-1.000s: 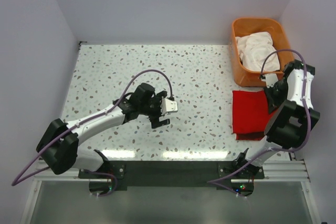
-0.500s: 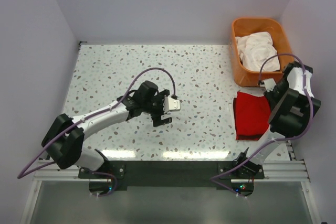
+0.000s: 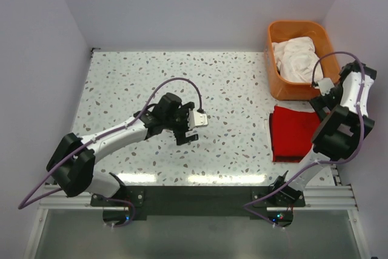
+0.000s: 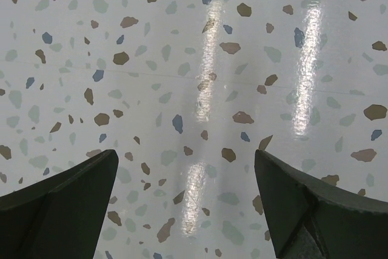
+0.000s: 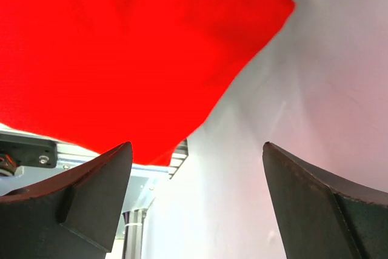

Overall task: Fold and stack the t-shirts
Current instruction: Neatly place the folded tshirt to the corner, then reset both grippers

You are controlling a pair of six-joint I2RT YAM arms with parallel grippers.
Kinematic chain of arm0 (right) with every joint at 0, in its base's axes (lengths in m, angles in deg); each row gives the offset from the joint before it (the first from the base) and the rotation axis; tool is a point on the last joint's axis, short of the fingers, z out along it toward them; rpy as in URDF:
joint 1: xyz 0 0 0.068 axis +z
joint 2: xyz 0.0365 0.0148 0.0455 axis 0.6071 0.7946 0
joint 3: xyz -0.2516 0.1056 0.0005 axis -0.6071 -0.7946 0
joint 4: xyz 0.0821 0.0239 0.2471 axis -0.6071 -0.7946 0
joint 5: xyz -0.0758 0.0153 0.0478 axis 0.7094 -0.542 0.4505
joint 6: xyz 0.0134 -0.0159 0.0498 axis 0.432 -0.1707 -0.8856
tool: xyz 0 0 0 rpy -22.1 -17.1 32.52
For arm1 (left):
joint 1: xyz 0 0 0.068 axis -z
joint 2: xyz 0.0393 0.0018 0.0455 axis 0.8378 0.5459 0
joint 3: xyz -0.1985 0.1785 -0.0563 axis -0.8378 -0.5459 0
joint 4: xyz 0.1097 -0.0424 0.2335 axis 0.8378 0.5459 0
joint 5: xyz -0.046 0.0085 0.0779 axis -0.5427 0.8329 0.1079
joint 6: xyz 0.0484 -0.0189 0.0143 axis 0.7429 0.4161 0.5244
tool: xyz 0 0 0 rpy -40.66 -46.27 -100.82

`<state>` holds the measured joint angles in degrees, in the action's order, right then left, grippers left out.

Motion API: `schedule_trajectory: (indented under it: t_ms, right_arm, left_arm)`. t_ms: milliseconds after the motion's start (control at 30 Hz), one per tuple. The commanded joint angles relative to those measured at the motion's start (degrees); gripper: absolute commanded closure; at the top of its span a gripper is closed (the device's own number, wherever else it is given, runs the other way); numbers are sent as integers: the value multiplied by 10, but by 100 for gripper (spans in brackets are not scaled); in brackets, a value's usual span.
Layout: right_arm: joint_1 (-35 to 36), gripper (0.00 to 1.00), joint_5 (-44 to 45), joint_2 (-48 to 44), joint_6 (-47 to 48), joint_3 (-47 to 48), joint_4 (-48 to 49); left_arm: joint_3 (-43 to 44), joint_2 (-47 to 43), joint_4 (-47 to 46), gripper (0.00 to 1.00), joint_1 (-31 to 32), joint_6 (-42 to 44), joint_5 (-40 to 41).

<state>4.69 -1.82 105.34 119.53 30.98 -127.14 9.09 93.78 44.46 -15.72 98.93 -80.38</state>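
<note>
A folded red t-shirt (image 3: pixel 293 133) lies flat on the table's right side, just in front of the orange basket (image 3: pixel 276 83). In the right wrist view the same red t-shirt (image 5: pixel 121 53) fills the upper left. My right gripper (image 5: pixel 197 201) hangs open above the shirt's right edge, close to the wall, with nothing between its fingers. A crumpled white t-shirt (image 3: pixel 295 59) sits inside the basket. My left gripper (image 4: pixel 185 204) is open over bare speckled tabletop near the table's middle (image 3: pixel 193 127), holding nothing.
The right wall (image 5: pixel 303 89) stands close beside the right arm (image 3: pixel 351 98). The aluminium rail (image 3: pixel 218 201) runs along the table's near edge. Walls close the table in at the back and on both sides.
My right gripper has opened and let go of the red t-shirt, then drawn back up toward the right wall. The shirt now lies flat. The left arm shifted slightly right, then held still.
</note>
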Motion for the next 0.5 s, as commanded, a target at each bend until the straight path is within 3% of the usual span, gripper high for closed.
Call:
schedule_trajectory:
  t_ms: [0, 167, 333, 467]
  right_arm:
    - [0, 8, -9, -28, 9, 49, -26]
    - [25, 5, -68, -55, -17, 80, -80]
    - [110, 1, -144, -96, -92, 89, -74]
    - [211, 1, -200, -105, -171, 115, -34]
  left_arm:
    - [12, -46, -10, 0, -10, -25, 10]
    - [22, -84, -16, 0, -56, -134, 8]
    - [77, -93, 34, 0, -90, -242, 84]
    - [131, -89, 116, 0, -173, -278, 18]
